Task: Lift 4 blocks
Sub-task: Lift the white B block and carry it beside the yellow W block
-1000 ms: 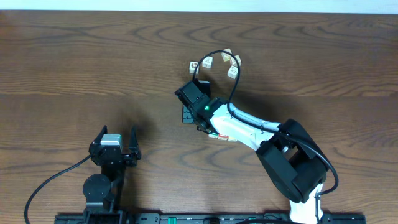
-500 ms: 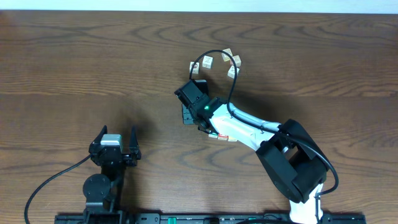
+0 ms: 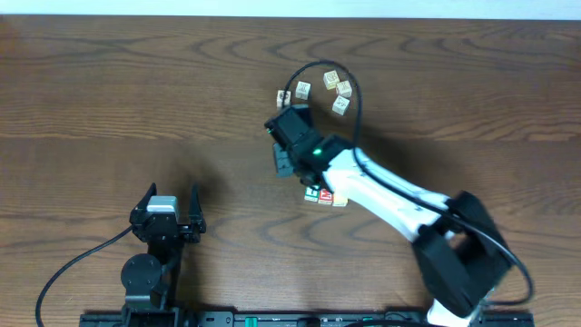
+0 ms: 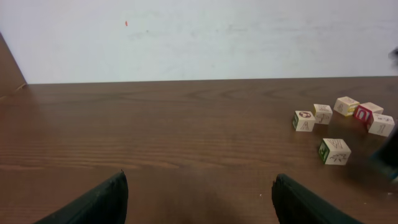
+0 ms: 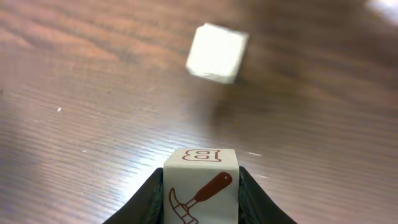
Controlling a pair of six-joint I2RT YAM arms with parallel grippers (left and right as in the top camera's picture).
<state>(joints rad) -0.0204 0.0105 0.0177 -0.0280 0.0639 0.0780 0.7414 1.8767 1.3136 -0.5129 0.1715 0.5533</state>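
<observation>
The right gripper (image 5: 200, 200) is clenched on a white broom block (image 5: 200, 186) near the green block (image 3: 312, 193). The left gripper (image 3: 171, 202) stands released. The grip looks low and narrow, so the block might twist free and drop onto the desk (image 3: 109, 91).

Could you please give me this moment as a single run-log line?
right gripper: shut on broom-picture block | left gripper: open, empty | three coloured blocks: on table, beside right arm
</observation>
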